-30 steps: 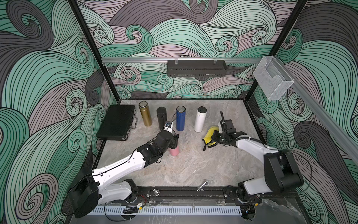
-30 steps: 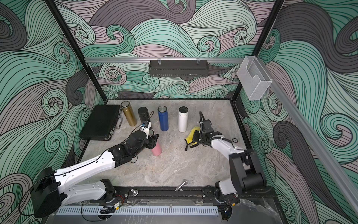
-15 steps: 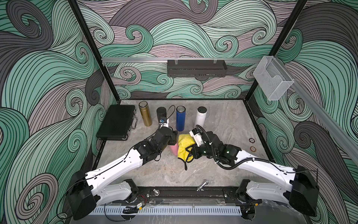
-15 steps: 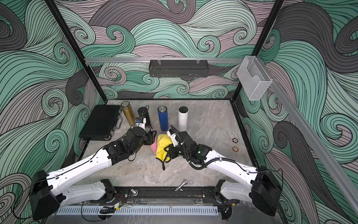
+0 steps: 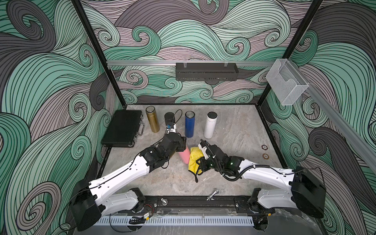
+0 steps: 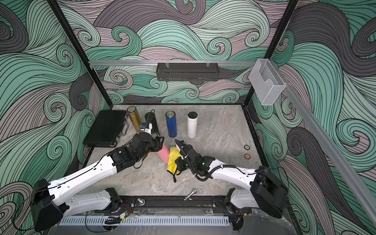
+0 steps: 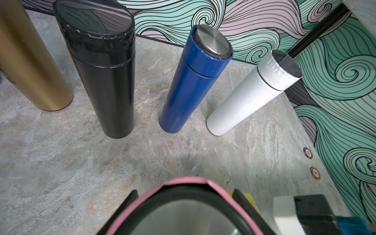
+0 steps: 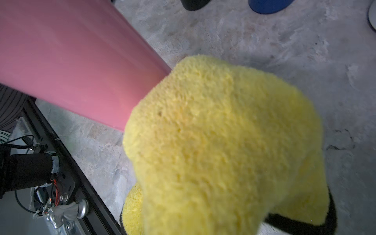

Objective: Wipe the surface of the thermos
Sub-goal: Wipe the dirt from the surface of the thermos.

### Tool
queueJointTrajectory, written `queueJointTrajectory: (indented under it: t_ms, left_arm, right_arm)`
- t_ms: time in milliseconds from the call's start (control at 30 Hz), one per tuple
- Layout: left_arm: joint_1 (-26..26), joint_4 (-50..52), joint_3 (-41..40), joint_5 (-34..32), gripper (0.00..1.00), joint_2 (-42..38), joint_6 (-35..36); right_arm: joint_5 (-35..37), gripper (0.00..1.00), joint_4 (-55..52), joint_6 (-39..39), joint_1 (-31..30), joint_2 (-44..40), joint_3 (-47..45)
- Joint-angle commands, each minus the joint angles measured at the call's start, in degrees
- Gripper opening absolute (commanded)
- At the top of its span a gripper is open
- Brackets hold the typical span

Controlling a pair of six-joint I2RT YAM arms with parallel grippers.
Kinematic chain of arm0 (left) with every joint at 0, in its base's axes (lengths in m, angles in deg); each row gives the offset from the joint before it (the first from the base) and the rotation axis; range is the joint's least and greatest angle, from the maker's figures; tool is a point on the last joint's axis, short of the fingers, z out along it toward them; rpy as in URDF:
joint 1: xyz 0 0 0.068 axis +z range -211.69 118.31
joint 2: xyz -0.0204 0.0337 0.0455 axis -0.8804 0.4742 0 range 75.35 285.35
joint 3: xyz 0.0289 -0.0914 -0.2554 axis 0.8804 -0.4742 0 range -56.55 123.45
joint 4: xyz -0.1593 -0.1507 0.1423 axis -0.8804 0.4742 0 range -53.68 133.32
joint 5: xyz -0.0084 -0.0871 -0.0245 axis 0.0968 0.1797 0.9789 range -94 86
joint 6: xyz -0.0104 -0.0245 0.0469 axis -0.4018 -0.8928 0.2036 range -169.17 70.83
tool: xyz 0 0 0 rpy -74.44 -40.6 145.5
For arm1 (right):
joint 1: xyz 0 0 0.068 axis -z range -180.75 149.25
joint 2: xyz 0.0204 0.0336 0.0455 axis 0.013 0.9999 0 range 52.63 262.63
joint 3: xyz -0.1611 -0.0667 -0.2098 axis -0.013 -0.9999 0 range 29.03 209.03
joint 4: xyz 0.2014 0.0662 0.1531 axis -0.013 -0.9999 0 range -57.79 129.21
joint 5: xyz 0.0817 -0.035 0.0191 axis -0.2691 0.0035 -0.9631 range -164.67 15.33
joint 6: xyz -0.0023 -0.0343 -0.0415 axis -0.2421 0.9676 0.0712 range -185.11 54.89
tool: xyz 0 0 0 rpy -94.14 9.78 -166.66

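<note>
A: What surrounds the grey marbled stone desk?
B: Wave-patterned walls in teal, mauve and grey. A black perforated metal shelf hangs upper centre, and a white mesh bin upper right.

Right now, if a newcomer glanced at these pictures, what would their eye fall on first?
Mid-table, the pink thermos, gripped at its top by the left gripper, meets a bright yellow cloth held in the right gripper. Behind them a gold thermos, black thermos, blue thermos and white thermos stand upright in a row. Swirling green wave patterns cover the walls.
</note>
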Motion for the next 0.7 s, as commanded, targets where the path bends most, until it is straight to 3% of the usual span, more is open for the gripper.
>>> queueJointTrajectory:
  t_ms: [0, 200, 333, 667]
  left_arm:
    - [-0.04, -0.45, 4.66, -1.31, 0.00, 0.64, -3.41]
    - [-1.05, 2.74, 7.12, -4.30, 0.00, 2.73, -9.88]
    - [-1.36, 2.55, 7.58, -4.52, 0.00, 3.14, -12.94]
    - [-1.36, 1.29, 8.71, -5.81, 0.00, 1.87, -12.63]
  right_arm:
    - [1.82, 0.00, 2.57, 1.15, -1.20, -3.08, 4.07]
    - [2.36, 0.00, 10.72, 5.26, -6.19, 0.66, 11.75]
    - [5.89, 0.00, 8.62, 3.69, -7.37, 6.34, 15.34]
    - [12.55, 0.00, 8.93, -2.24, -8.09, 5.19, 4.33]
